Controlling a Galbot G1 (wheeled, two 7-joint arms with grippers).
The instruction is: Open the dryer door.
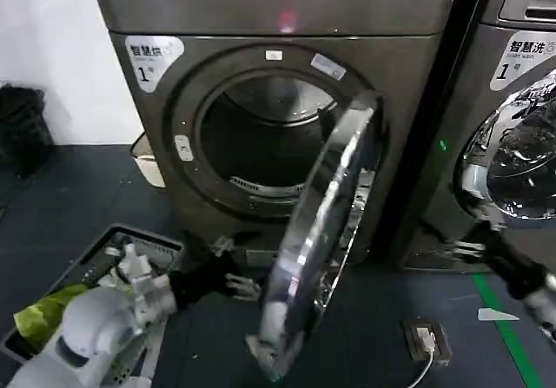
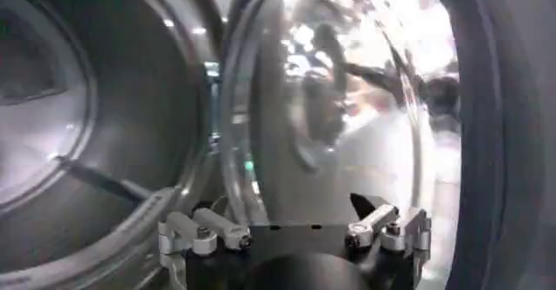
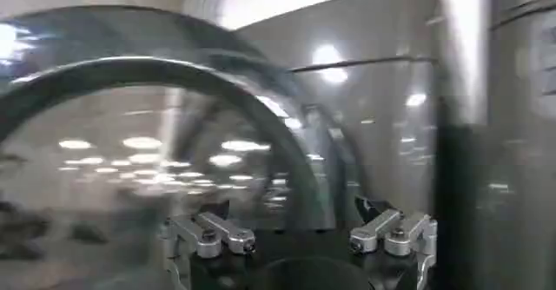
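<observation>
Dim scene from the head view, the floor (image 1: 78, 188) dark, the white wall (image 1: 52, 49) the brightest patch. The dryer door (image 1: 326, 232) is smeared with motion blur, its chrome ring catching streaky highlights. A soft pink glow sits on the machine's top panel (image 1: 287, 19). In the left wrist view, glare washes the door glass (image 2: 347, 101) pale, reflections muddled, while the drum (image 2: 52, 109) beside it stays grey and shadowy. In the right wrist view, ceiling lights mirror as soft ovals across the open dryer door (image 3: 156, 153), everything hazy and blurred.
</observation>
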